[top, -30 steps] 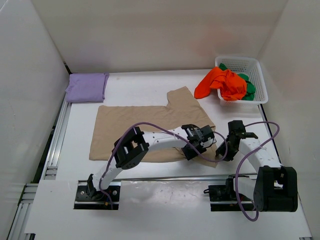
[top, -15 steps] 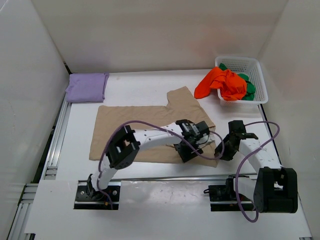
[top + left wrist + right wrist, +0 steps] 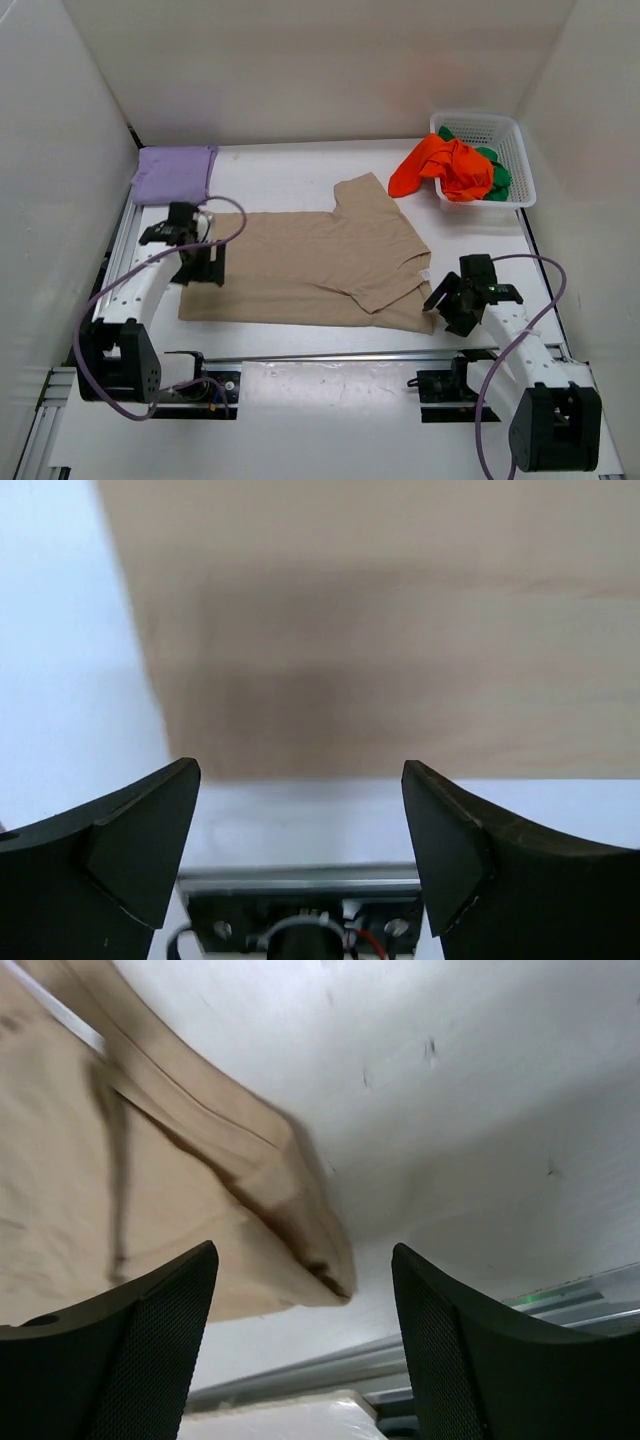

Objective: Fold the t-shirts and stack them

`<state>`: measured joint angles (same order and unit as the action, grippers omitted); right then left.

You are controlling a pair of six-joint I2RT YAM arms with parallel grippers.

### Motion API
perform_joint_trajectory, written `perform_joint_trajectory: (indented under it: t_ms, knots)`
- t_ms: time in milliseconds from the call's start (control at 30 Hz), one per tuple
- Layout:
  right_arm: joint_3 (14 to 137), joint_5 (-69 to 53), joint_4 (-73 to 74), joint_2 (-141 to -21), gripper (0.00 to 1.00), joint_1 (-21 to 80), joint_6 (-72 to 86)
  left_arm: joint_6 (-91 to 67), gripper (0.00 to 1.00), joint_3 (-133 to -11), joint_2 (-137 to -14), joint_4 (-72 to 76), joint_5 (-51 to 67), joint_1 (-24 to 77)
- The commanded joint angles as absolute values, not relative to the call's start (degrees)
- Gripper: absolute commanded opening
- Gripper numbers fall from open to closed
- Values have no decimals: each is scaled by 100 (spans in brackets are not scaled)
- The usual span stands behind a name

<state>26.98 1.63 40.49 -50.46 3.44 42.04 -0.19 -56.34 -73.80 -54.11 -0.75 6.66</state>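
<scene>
A: Top cam, where's it sit?
B: Fixed, high & behind the arm bases. Looks down and fwd over the whole table (image 3: 280, 175) to the back wall. Far off, widest view.
A: Left wrist cam?
B: On the left gripper (image 3: 300, 772), v. close, aimed down past its fingers (image 3: 130, 850) at a corner of the beige t-shirt (image 3: 350, 630), at the shirt's left end.
A: Right one?
B: Same setup on the right gripper (image 3: 303, 1250), close on that shirt's near right corner, plus bare table & the metal rail (image 3: 450, 1338).
A: Overlap?
B: Top cam takes in both spots. The two wrist cams share only the shirt, opp. ends.
</scene>
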Motion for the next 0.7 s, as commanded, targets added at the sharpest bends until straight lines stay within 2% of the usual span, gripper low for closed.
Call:
perform_joint_trajectory:
  t_ms: [0,100,200,400,500,533,600,633,667]
  knots:
    - [2435,-281,4096,-5246,76,475,4069,0,94,-4688,-6987,-5397,-246,-399]
    - [2435,-281,3965,-5440,76,642,4069,0,95,-4378,-7048,-5300,-194,-1262]
    - [2435,-281,3841,-5590,76,703,4069,0,97,-4298,-7443,-5028,-36,-1712]
    - [2207,-334,3893,-5494,75,756,4245,0,96,-4245,-8216,-4694,202,-1767]
    - [2145,-272,3894,-5405,67,756,4298,0,88,-4175,-8454,-4536,254,-1767]
    - [2092,-272,3894,-5405,57,756,4359,0,85,-4175,-8586,-4535,255,-1767]
    - [2092,-272,3894,-5405,47,756,4421,0,68,-4175,-8587,-4535,360,-1767]
    - [2092,-272,3946,-5457,38,756,4421,0,62,-4175,-8587,-4535,421,-1767]
    - [2092,-272,3946,-5458,32,756,4499,0,50,-4175,-8587,-4535,422,-1767]
